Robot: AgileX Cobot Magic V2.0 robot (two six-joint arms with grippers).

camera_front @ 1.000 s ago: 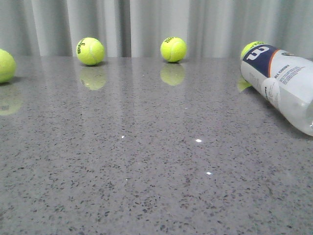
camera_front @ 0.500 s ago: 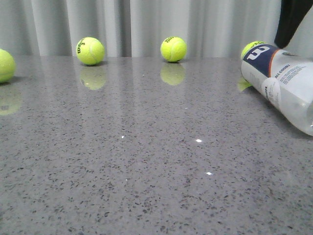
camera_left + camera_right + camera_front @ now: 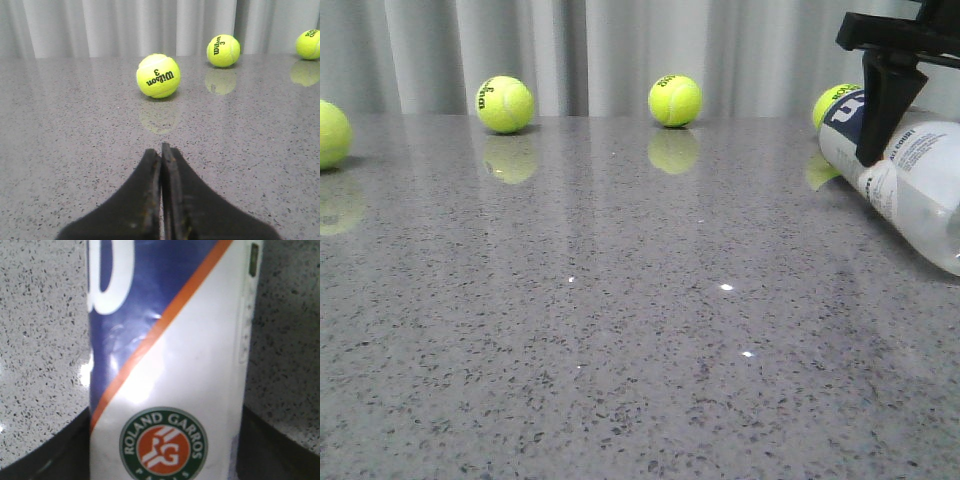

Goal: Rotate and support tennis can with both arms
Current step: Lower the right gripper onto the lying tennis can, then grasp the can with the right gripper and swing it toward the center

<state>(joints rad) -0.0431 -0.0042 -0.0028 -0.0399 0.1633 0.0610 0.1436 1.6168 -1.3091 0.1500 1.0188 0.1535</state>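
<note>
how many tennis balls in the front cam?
4. One yellow-green felt tennis ball at the far-left edge, one back left by the curtain, one back centre, one half hidden behind the lying clear-plastic tennis can. Others may sit out of frame.

The tennis can [image 3: 170, 365] carries a round emblem [image 3: 163, 444] reading "ROLAND GARROS" around an orange centre, with part of a large white letter above on the navy field. In the left wrist view, the nearest tennis ball [image 3: 158, 75] reads "Wilson 3", and the ball behind it [image 3: 223, 50] shows the same print. Small print on the can's side [image 3: 900, 150] is too blurred to read.
</note>
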